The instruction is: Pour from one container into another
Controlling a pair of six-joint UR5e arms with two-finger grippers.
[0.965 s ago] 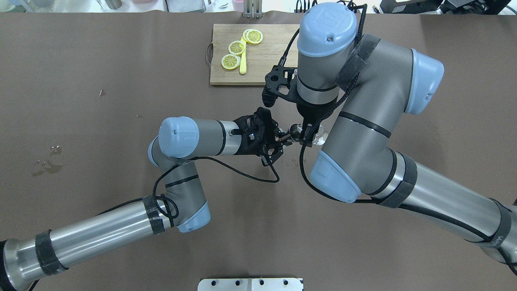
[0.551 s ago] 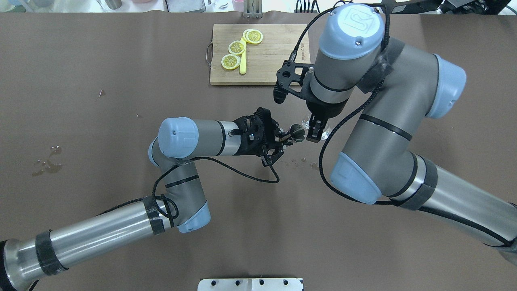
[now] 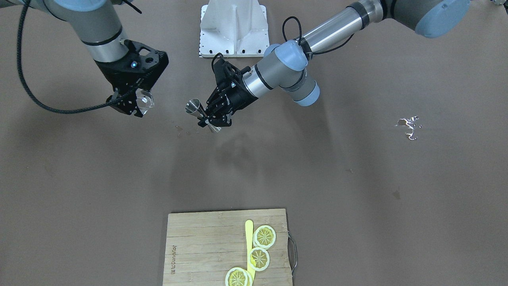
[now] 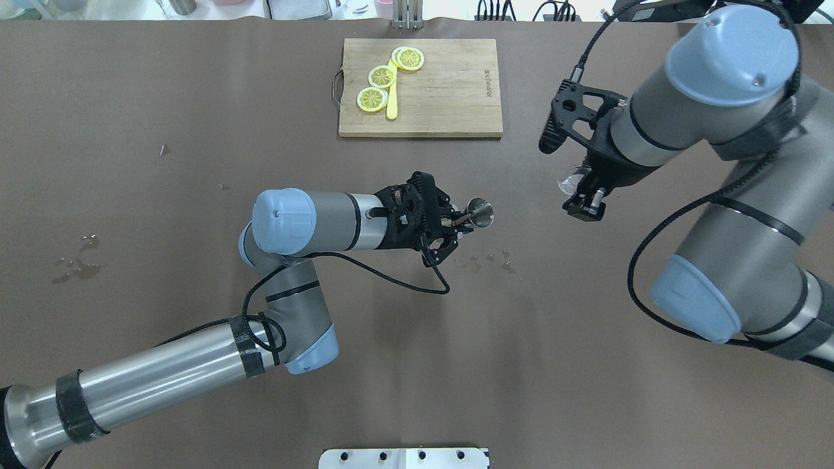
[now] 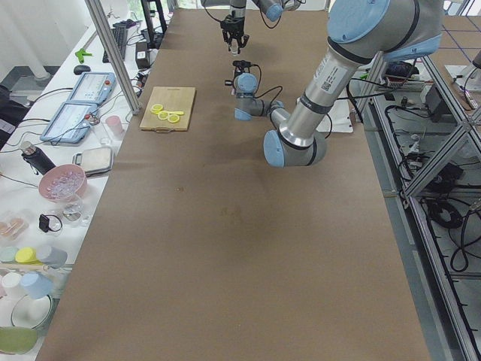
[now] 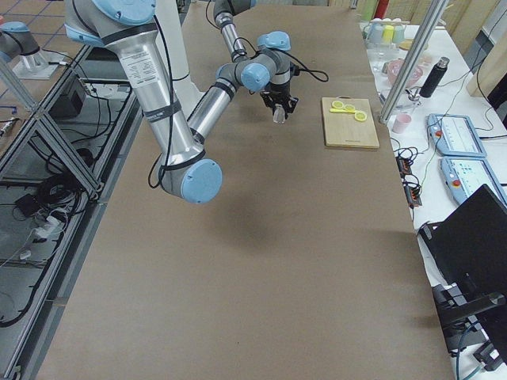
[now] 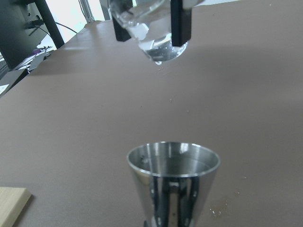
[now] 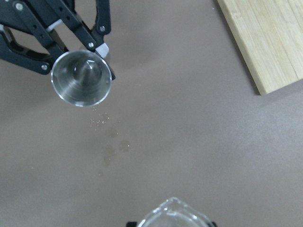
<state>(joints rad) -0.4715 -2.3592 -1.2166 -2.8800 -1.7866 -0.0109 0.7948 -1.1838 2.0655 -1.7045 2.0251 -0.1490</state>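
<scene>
Right now the left gripper (image 4: 461, 221) is clamped across the narrow waist of a steel jigger (image 4: 481, 212), holding it clear of the brown table (image 4: 195, 163) near the middle. In the front-facing view the jigger leans, its wider cup tipped up towards the right arm's side. From the right wrist camera its open mouth (image 8: 81, 78) shows shiny inside; I cannot tell whether any liquid sits in it.

Well apart from it, the right gripper (image 4: 585, 198) is closed on a small clear glass (image 4: 572, 178) and holds it in the air. The left wrist view shows the glass (image 7: 152, 40) above and beyond the jigger's rim (image 7: 173, 156), pinched between two black fingers (image 7: 179, 23). Something pale and wet lies in the glass's rounded bottom, though whether ice or liquid I cannot say.

A scatter of small wet drops (image 4: 490, 260) marks the table just beside the jigger, on the robot's side of it. At the far edge lies a wooden cutting board (image 4: 449, 91) with three lemon slices (image 4: 382, 77) and a thin yellow stick (image 4: 391, 101) on it. A larger wet patch (image 4: 75, 260) shows out on the table's left
</scene>
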